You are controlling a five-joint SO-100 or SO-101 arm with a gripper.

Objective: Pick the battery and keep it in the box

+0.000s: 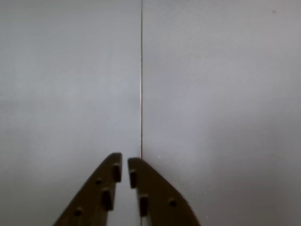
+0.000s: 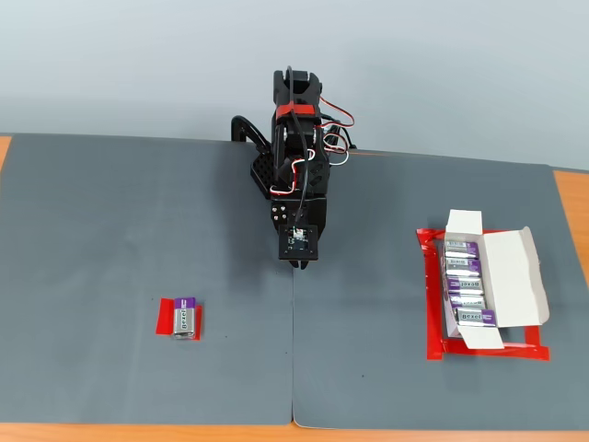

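At the frame's lower left in the fixed view, the battery (image 2: 185, 318) lies on a red tape patch (image 2: 165, 319), apparently its start mark, while the empty claw (image 1: 124, 170), nearly together, hangs mid-desk (image 2: 110, 230), well apart from the box (image 2: 485, 284) at right.

Fixed view: the grey mat (image 2: 138, 230) lies bare across the upper left and the centre of the frame; nothing obstructs passage there. Lower left, one battery (image 2: 185, 317) lies flat on a red tape patch (image 2: 166, 318), open mat on all sides. Right of frame, the box (image 2: 515, 276) lies open, flaps spread, a row of batteries (image 2: 465, 281) inside. Wrist view: only bare mat and a seam (image 1: 141, 70) lie ahead of the nearly closed gripper (image 1: 125, 172).
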